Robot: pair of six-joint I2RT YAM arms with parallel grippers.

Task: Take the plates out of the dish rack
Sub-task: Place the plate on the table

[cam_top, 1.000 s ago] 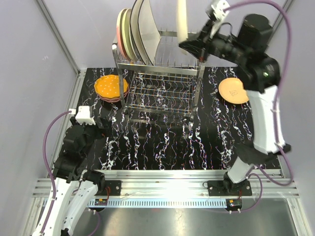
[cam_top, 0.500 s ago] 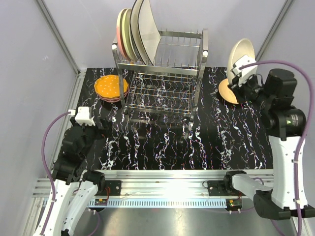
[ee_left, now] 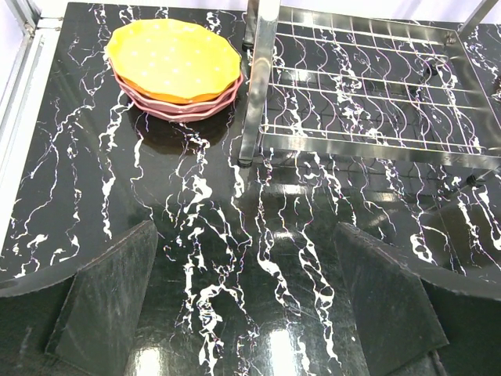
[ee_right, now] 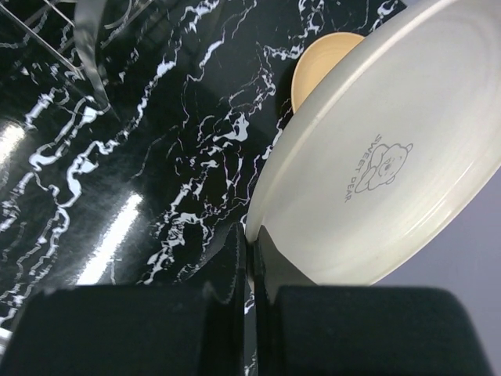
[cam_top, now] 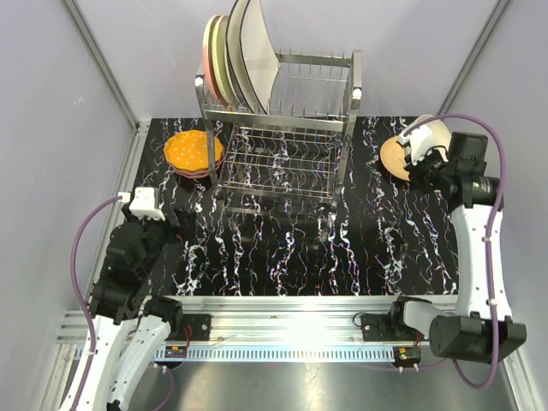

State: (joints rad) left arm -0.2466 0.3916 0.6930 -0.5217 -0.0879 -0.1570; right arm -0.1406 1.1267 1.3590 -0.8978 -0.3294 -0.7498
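Note:
The chrome wire dish rack stands at the back middle, and its lower tier shows in the left wrist view. About five plates stand upright in its top left: a pink one, a yellowish one, a green one and large cream ones. My right gripper is shut on the rim of a cream round plate. That plate is tilted just above a tan plate lying on the table. My left gripper stands open and empty over the table at front left.
An orange plate lies on top of pink plates left of the rack. Metal frame rails run along the table's left edge and near edge. Grey walls close in the back and sides.
My right arm has swung the cream round plate from above the rack's right end out to the right and down over the tan plate. The left arm has not moved.

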